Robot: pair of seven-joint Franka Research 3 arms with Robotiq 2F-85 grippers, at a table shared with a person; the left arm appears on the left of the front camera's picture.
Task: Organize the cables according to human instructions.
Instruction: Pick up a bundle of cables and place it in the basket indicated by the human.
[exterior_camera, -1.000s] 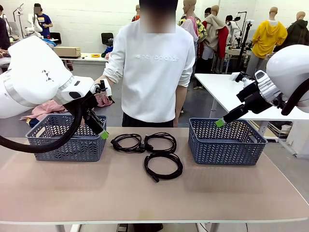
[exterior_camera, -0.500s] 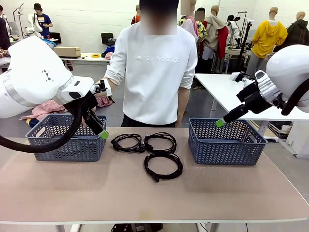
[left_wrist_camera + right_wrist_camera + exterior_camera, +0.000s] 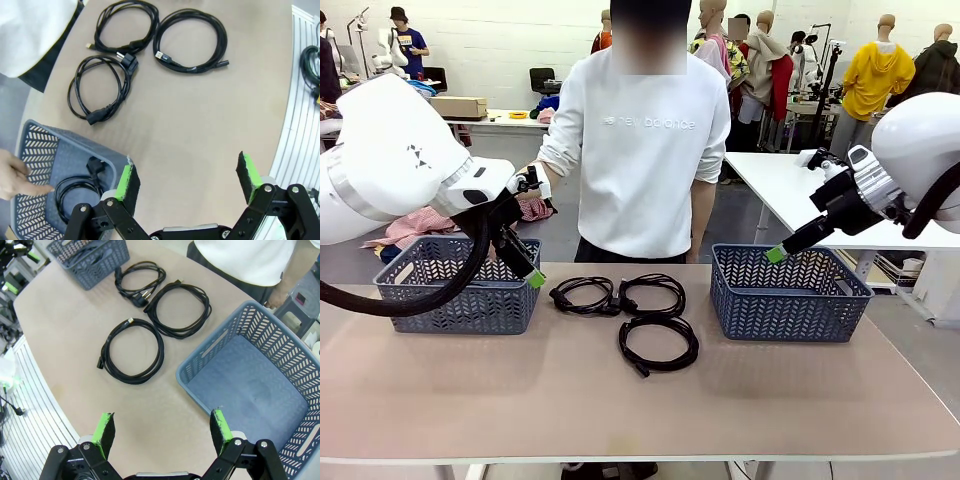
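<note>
**3 cords on the table, 1 in the left basket, both grippers empty**

The table [image 3: 470, 400] is a flat, matte, tan slab with rounded corners; its near edge and both ends run out of the front view. The person [image 3: 640, 170] stands behind it, just beyond the cords, in a soft white sweatshirt, hidden by the tabletop from the hips down.

The left basket is grey-blue plastic, rectangular, with herringbone-slotted walls; the left arm and its hose cover part of its rim in the front view. The right basket [image 3: 785, 305] has the same make and stands well apart from the left basket, across the cords.

The left gripper [image 3: 186, 167] hangs over the left basket's corner, jaws wide apart, holding nothing; its green pads look rough and foamy. The right gripper [image 3: 162, 416] is well apart from the left basket, above the right basket's rim, jaws also wide apart and empty.

The 3 cables [image 3: 129, 59] lie on bare table just beside the left basket, each a flat round coil of smooth black cord, 2 touching at their plugs. The 4th cable [image 3: 94, 167] sits inside the left basket, its coil partly behind a finger.

A hand [image 3: 15, 175] reaches the left basket's wall, cut off by the picture edge. The plug types include USB and mains.
</note>
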